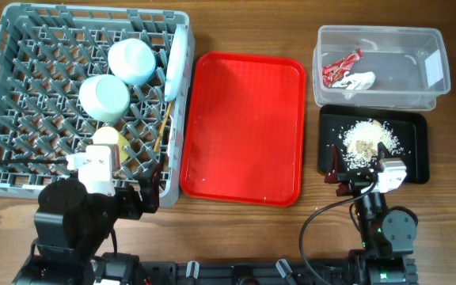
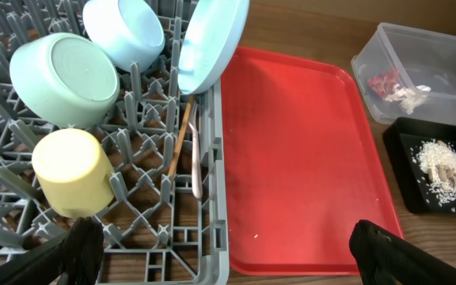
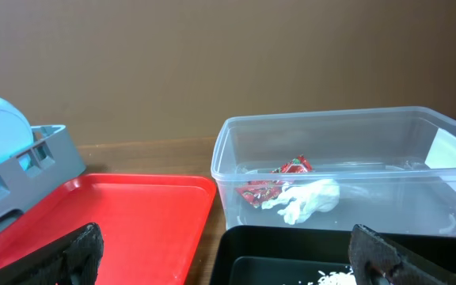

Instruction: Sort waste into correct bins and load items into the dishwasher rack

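Note:
The grey dishwasher rack [image 1: 6,95] holds a light blue bowl [image 1: 131,61], a pale green bowl [image 1: 104,97], a yellow cup [image 1: 106,137], a light blue plate [image 1: 178,59] standing on edge and wooden chopsticks [image 1: 163,127]. The clear tub [image 1: 378,36] contains the red-and-white wrapper [image 1: 340,67] and the white napkin [image 1: 360,80]. Rice-like scraps [image 1: 365,138] lie in the black tray [image 1: 418,158]. My left gripper [image 2: 232,269] hangs open over the rack's near right corner, holding nothing. Also open and holding nothing, my right gripper [image 3: 232,265] sits at the black tray's near edge.
A red serving tray [image 1: 244,127] lies between the rack and the two bins, with a few tiny crumbs on it. Both arm bases stand at the table's front edge. Bare wood shows in front of the red tray.

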